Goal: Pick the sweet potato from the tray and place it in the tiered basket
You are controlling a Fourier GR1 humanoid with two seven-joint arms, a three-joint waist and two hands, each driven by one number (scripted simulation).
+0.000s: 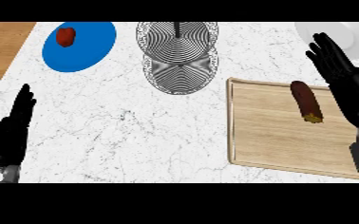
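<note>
The sweet potato (306,101) lies on the tray (266,137) at four o'clock on the bench (126,123). The right hand (336,71), fingers straight and apart, is best lowered across its middle. The left hand (17,123) is seen resting open at eight o'clock.

Brown sweet potato (306,102) on tray (266,128)

My right hand (338,76) runs off the right edge, so its palm and thumb are mostly out of sight, and it covers part of the tray's (280,128) back rim. My left hand (15,123) is cut by the left edge; only the fingers and part of the palm show. The white plate (336,31) behind my right fingers is half hidden and clipped at the top right. The basket's (176,52) tiers overlap, so the lower one is partly covered. The wooden strip (13,42) at left is cut off.
</note>
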